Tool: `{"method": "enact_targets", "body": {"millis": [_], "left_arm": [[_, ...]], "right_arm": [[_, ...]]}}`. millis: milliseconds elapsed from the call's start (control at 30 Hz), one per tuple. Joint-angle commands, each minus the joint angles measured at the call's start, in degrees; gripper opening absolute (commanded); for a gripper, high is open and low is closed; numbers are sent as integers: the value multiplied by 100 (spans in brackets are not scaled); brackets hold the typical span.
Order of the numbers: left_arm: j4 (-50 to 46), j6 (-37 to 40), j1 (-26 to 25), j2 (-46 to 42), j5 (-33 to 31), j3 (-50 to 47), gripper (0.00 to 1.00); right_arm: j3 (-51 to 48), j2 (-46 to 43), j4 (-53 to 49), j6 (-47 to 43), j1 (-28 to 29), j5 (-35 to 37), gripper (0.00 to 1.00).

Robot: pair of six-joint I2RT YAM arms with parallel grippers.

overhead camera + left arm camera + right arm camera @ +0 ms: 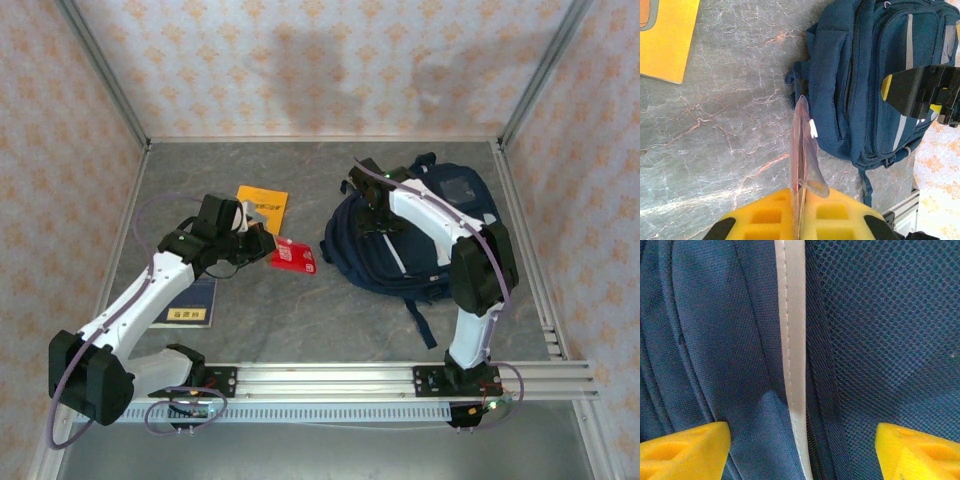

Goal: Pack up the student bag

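Observation:
The student bag (425, 235), dark navy with pale stripes, lies at the right of the table. My right gripper (372, 207) hovers low over its left part. In the right wrist view it (802, 455) stands open, its yellow fingertips (685, 450) wide apart over navy fabric and a white stripe (790, 340), with mesh to the right. My left gripper (262, 243) is shut on a flat red packet (293, 255) left of the bag. Seen edge-on in the left wrist view, the packet (802, 145) is thin, in a clear sleeve, and pinched between the yellow pads (835, 212), pointing toward the bag (865, 90).
A yellow book (262, 207) lies behind the left gripper, also at the top left of the left wrist view (665, 35). A dark blue booklet (190, 302) lies near the left arm. Patterned walls and metal rails (400, 375) enclose the grey marble table (300, 310).

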Motion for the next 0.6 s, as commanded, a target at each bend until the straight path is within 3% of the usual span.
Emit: {"method": "enact_targets", "body": {"millis": [0, 367, 567], "left_arm": [[-73, 71, -4, 27, 16, 211, 0], [-24, 65, -4, 100, 25, 159, 0], [-24, 43, -4, 117, 34, 202, 0]], "right_arm": [[-174, -317, 36, -7, 78, -233, 73], [-566, -555, 297, -73, 176, -434, 55], [-682, -325, 255, -69, 184, -127, 52]]}}
